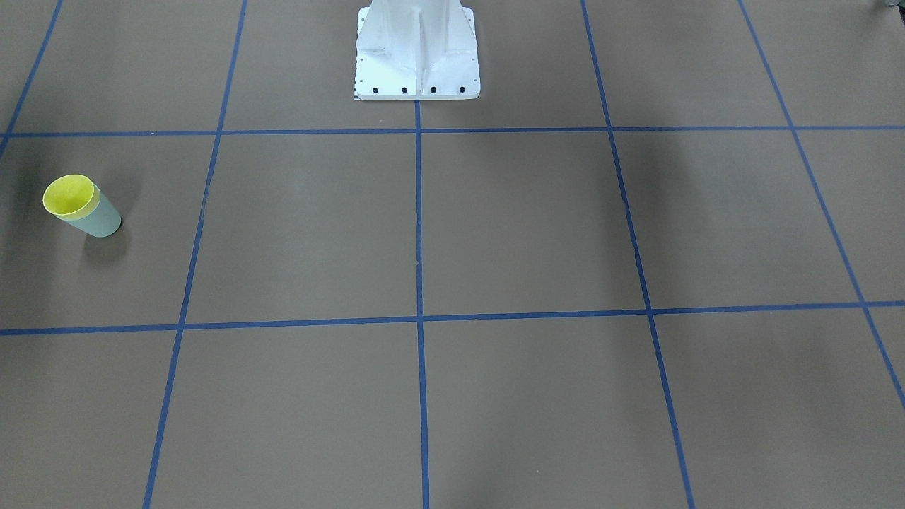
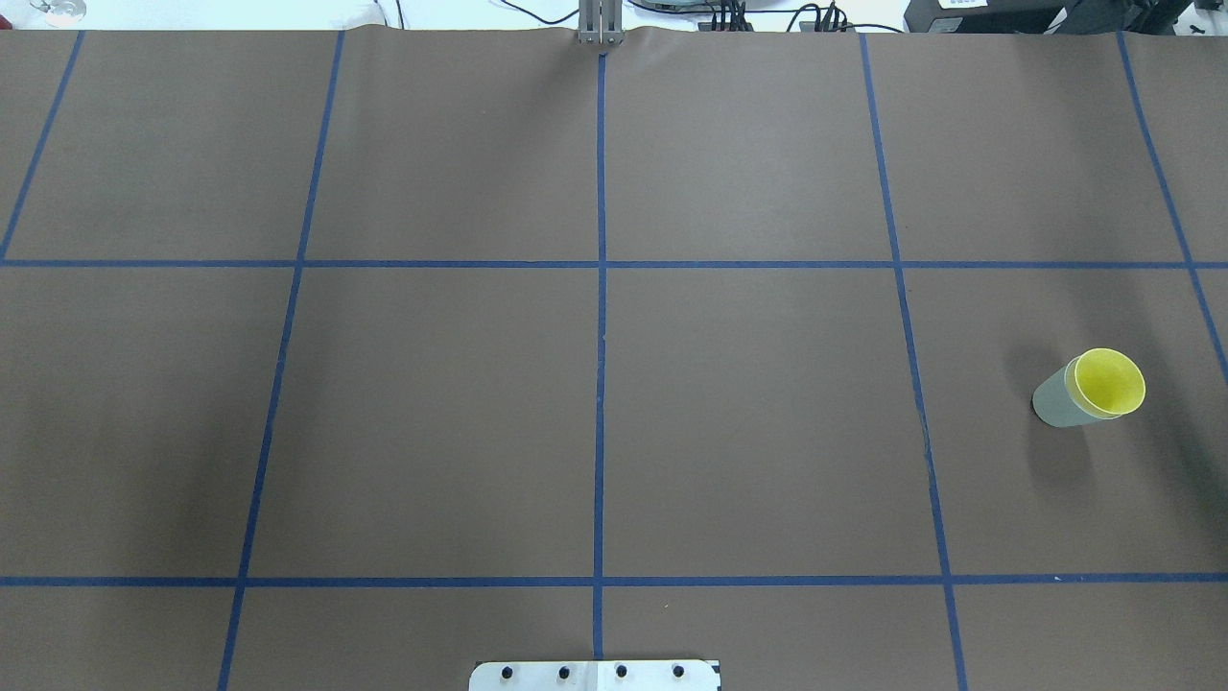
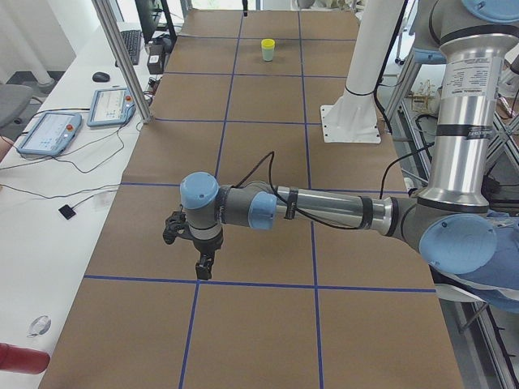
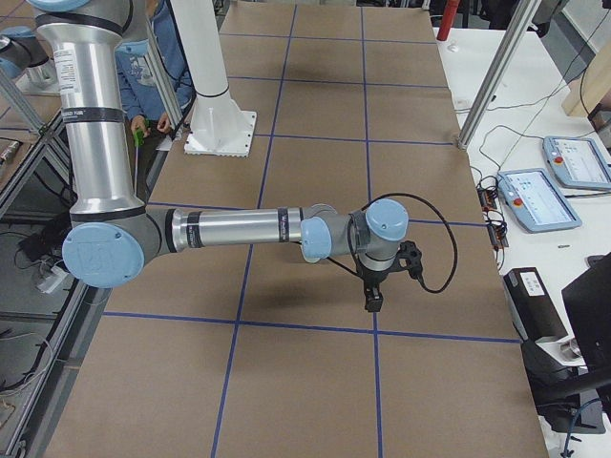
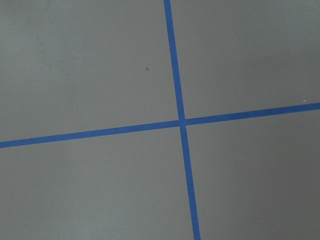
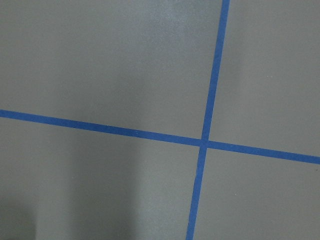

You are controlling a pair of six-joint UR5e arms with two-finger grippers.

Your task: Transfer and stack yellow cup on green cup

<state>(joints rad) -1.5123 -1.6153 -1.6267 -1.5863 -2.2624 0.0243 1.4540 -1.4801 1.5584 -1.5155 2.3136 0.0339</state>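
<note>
two cups nested, one risk left

yellow cup (image 2: 1110,381) sits in green cup (image 2: 1053,401), upright, at 3 o'clock on the table (image 2: 441,413) from overhead. my left gripper (image 3: 203,267) and right gripper (image 4: 372,302) hang well apart from them; jaws released or clenched, i cannot tell. a stray reach could topple them.

There is one yellow cup (image 1: 68,195) and one green cup (image 1: 101,220). Two robot arms show, the left arm (image 3: 324,211) and the right arm (image 4: 239,229), along with one white pedestal (image 1: 417,56) and two teach pendants (image 4: 537,199).

A brown table (image 2: 441,422) marked with a blue tape grid (image 2: 601,384) adjoins a white bench (image 3: 40,243) carrying two tablets (image 3: 49,132) and a keyboard (image 3: 131,47).
</note>
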